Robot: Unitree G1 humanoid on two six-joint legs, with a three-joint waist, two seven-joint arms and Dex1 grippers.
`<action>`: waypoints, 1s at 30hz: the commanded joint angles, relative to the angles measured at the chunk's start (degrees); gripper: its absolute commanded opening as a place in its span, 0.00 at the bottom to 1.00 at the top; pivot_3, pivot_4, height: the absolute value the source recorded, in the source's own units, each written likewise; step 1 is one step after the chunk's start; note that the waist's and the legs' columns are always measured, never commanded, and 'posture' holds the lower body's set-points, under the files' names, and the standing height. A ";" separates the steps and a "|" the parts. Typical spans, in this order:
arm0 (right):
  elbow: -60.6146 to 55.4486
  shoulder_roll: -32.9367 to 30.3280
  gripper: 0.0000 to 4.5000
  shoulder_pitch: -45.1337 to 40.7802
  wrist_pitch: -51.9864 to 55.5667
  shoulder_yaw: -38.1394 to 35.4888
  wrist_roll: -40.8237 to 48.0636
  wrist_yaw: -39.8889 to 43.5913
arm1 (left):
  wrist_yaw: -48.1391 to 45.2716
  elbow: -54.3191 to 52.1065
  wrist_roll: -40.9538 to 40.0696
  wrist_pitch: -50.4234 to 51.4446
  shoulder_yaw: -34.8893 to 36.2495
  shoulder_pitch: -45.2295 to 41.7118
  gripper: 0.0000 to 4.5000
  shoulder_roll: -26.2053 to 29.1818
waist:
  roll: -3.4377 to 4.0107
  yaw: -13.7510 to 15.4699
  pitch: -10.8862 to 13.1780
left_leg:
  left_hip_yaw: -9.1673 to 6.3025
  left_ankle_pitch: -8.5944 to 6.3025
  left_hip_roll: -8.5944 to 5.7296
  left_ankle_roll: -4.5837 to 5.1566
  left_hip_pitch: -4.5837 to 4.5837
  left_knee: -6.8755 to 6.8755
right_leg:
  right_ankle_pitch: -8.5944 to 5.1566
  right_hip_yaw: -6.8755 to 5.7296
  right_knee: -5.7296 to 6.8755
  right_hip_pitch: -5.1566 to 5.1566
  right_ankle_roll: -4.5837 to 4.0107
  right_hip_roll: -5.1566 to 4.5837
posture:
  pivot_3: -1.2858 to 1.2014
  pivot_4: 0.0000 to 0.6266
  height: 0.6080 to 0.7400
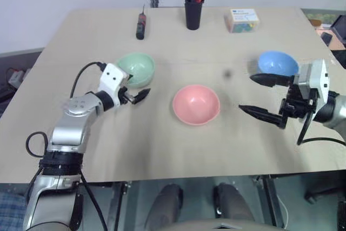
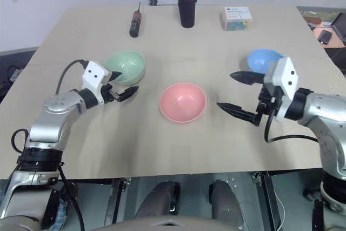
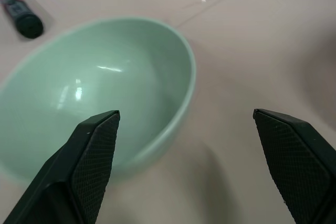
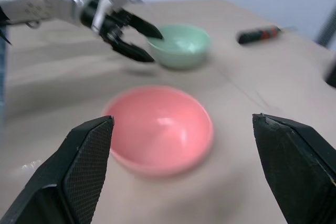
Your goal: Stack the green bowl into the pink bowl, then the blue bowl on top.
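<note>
While bowls sit apart, left tool [image 1: 136, 91] spread

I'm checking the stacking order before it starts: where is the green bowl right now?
The green bowl sits on the table's left side, left of and behind the pink bowl, with the open left end effector at its near rim.
</note>
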 commanded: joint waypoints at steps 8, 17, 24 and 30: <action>-1.15 -3.81 1.00 2.91 -5.23 -3.04 2.55 -3.61 | -4.06 12.38 7.61 -8.43 -4.42 -7.67 0.79 -0.51 | -0.01 -0.02 0.00 | 0.02 -0.01 0.01 0.01 0.00 0.05 | 0.00 0.01 0.02 0.01 0.00 0.07 | 0.52 0.24 1.00; -0.63 -5.04 1.00 3.51 -6.02 -3.28 4.99 -5.37 | -6.81 16.93 8.87 -12.21 -4.82 -9.77 0.01 -0.99 | -0.04 -0.07 0.00 | 0.01 0.00 0.02 0.01 -0.02 0.10 | 0.00 0.01 0.04 0.01 0.01 0.07 | 0.52 0.24 1.00; -0.21 -5.17 1.00 4.57 -7.41 -2.17 4.91 -6.32 | -10.99 16.25 8.24 -14.40 -5.55 -11.21 0.01 -2.36 | -0.03 0.04 -0.01 | 0.00 -0.02 0.01 0.04 0.00 0.21 | 0.00 0.00 0.16 0.04 0.01 0.07 | 0.52 0.24 1.00; -0.06 -5.55 1.00 5.00 -8.04 -1.14 5.21 -6.19 | -19.16 9.28 7.04 -16.55 -8.53 -16.29 0.01 -3.93 | -0.11 0.12 0.04 | -0.05 -0.01 -0.03 0.05 -0.03 0.33 | 0.00 -0.06 0.24 0.05 0.01 0.07 | 0.52 0.24 1.00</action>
